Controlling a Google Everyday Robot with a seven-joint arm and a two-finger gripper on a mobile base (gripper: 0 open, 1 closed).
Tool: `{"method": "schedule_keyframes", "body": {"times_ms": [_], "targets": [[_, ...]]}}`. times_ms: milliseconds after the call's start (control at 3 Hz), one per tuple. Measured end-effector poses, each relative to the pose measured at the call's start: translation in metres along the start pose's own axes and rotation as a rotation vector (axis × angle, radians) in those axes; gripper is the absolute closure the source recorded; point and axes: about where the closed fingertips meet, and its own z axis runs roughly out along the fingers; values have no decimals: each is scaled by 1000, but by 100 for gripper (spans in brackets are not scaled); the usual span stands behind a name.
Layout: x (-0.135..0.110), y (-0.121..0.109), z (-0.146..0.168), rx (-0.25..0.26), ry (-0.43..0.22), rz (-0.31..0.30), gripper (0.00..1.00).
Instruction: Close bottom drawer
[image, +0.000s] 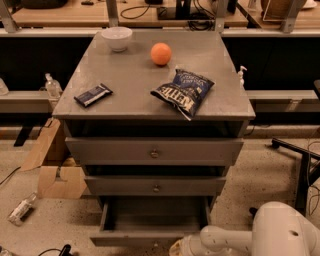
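The bottom drawer (150, 235) of the grey cabinet is pulled out; its empty tray shows from above and its slim front panel lies near the frame's lower edge. The two drawers above it, the top one (155, 151) and the middle one (156, 186), are pushed in. My white arm (225, 239) reaches in from the lower right. The gripper (176, 248) sits at the very bottom of the view, just right of the middle of the drawer's front edge, mostly cut off by the frame.
On the cabinet top lie a white bowl (117, 38), an orange (161, 53), a blue chip bag (184, 91) and a dark snack bar (93, 94). A cardboard box (54, 170) and a bottle (21, 209) are on the floor left. A chair base (297, 155) stands right.
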Motion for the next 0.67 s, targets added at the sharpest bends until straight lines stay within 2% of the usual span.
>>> {"method": "schedule_keyframes", "body": {"times_ms": [333, 667], "targets": [[1, -1, 0, 0, 0, 0, 100], [2, -31, 5, 4, 4, 0, 100]]}}
